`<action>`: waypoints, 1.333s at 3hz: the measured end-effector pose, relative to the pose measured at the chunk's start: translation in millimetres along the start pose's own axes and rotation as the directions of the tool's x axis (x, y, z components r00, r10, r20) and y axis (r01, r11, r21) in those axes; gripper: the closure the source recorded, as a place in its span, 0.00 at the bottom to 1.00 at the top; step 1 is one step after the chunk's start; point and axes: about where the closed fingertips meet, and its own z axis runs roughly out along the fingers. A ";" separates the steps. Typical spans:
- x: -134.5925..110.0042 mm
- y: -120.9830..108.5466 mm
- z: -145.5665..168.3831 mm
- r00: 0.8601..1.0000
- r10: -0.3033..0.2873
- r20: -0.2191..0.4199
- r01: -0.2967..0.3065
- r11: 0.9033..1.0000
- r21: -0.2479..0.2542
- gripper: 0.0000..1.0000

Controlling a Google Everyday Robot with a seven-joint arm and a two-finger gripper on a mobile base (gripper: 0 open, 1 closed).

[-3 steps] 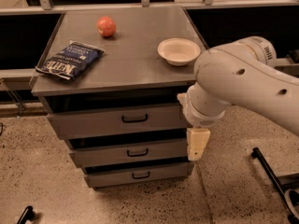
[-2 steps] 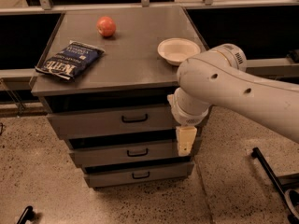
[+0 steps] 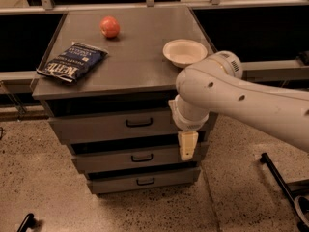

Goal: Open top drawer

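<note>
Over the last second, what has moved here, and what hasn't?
The arm has swung left, carrying the gripper across the drawer fronts, nearer the top drawer handle but still right of it and lower. It has taken hold of nothing. The drawer stays as it was, and the apple, bag and bowl have not moved.
</note>
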 end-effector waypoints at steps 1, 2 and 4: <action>4.1 -17.0 26.0 1.000 -0.007 -0.006 0.008 1.000 0.012 0.00; 11.6 -34.4 50.4 1.000 0.002 -0.016 -0.002 1.000 0.001 0.00; 29.4 -51.7 81.7 1.000 0.026 -0.016 -0.027 0.999 -0.047 0.23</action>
